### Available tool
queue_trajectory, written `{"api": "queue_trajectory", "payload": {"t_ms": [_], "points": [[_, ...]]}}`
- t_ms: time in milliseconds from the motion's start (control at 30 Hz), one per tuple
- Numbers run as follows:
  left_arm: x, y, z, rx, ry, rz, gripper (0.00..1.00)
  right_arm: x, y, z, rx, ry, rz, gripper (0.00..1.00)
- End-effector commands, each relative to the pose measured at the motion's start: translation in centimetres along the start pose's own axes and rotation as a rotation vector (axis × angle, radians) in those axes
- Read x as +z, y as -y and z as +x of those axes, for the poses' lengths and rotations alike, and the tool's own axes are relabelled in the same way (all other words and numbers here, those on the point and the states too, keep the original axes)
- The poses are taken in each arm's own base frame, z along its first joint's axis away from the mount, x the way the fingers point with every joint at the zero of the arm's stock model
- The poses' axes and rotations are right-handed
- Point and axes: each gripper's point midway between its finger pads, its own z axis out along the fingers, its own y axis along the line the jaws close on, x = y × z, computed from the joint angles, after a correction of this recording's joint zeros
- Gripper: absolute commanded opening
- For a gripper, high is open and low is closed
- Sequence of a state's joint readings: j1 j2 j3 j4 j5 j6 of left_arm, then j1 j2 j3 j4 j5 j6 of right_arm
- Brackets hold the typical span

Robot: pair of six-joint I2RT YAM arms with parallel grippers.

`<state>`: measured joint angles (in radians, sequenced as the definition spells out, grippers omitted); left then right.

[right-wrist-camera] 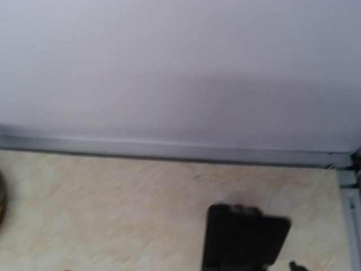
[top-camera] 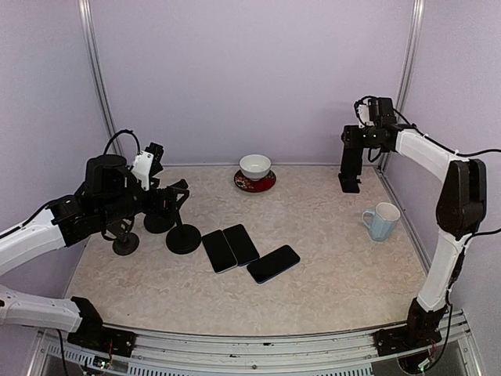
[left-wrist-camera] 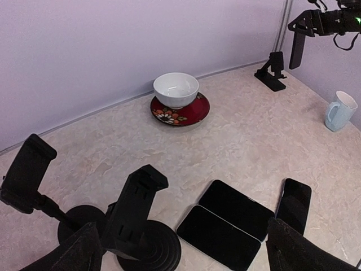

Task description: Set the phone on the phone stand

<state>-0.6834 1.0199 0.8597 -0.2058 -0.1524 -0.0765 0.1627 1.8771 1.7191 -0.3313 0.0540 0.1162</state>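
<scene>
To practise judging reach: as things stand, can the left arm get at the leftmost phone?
Probably yes: the open left gripper hovers close by; the leftmost phone lies uncovered, a phone stand beside it.

Lilac walls (top-camera: 235, 78), beige marbled tabletop (top-camera: 329, 274)

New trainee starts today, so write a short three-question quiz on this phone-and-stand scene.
1. How many phones lie flat on the table?
2. True or false: the white bowl sits on the red plate.
3. The left gripper holds: A) a phone, B) a phone stand, C) nothing.
Key: 1 three; 2 true; 3 C.
</scene>
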Motion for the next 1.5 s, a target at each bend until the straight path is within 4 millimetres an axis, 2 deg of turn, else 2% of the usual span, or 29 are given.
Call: {"api": "queue_trajectory", "payload": {"t_ms": [0,333,667,900,1000,1233,1467], "points": [[-0.4,-1.2,-1.6,-0.027,0.084,-0.010,0.99,0.8,1.7,-3.7,-0.034,0.103,0.059,0.48],[-0.4,-3.4,-1.5,-0.055,0.089,-0.065,0.99,4.3,4.0,-3.2,-0.057,0.089,0.106,0.49],[0.3,-4.2,-1.0,-0.066,0.066,-0.082,0.99,5.4,6.4,-2.3,-0.031,0.092,0.112,0.49],[0.7,-4.6,-0.6,-0.067,0.052,-0.096,0.99,6.7,6.7,-1.0,-0.033,0.081,0.081,0.49],[0.8,-4.9,-0.5,-0.068,0.048,-0.103,0.99,6.7,6.6,-0.5,-0.041,0.089,0.073,0.49],[0.9,-5.4,-0.3,-0.068,0.043,-0.119,0.99,5.9,6.0,-0.7,-0.039,0.124,0.040,0.49],[1.0,-5.7,-0.1,-0.068,0.038,-0.127,0.99,7.2,6.0,0.2,-0.030,0.120,0.030,0.49]]}}
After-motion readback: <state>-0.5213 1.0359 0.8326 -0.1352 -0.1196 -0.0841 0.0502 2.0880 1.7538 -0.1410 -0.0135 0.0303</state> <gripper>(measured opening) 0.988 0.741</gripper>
